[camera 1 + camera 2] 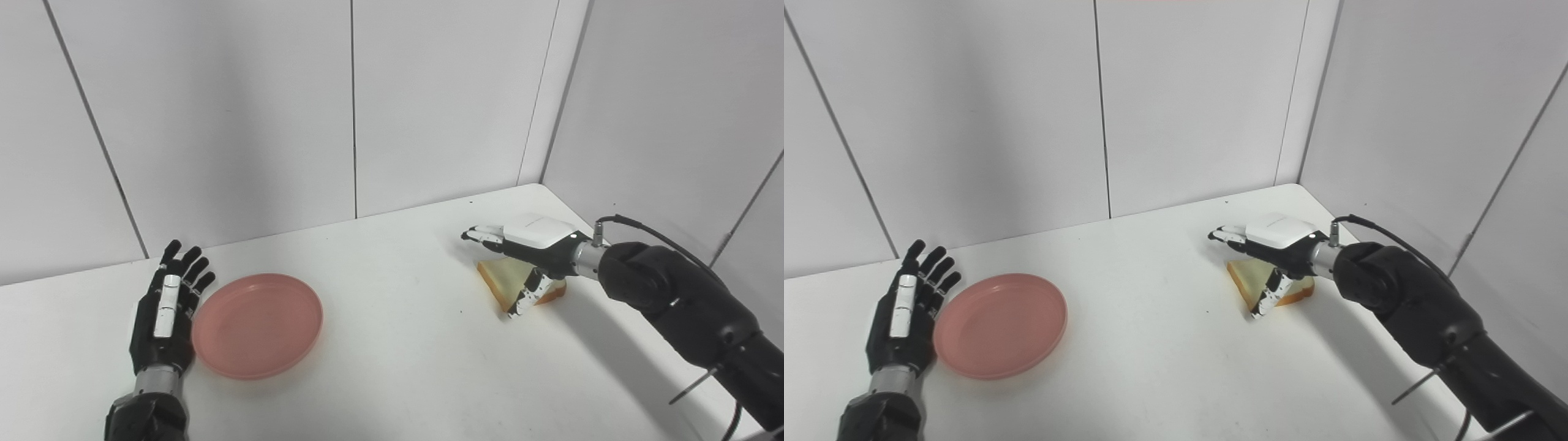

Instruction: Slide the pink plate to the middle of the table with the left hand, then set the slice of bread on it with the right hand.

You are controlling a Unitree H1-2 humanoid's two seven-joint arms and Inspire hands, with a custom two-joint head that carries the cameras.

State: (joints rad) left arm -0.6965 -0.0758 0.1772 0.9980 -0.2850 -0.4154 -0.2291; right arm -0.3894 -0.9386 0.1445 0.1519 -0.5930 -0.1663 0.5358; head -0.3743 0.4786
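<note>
Left hand [164, 312] black with a white strip; right hand [531, 245] white-backed, silver-wristed, black cable [649, 231] looping into a bulky black forearm [686, 303] at frame right.

The white table [392, 343] carries a pink plate [257, 324] and a bread slice [505, 278].

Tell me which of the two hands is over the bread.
The right hand, the one with the white back plate, hovers open over the slice of bread. The left hand is all black with a white strip, open beside the pink plate.
</note>
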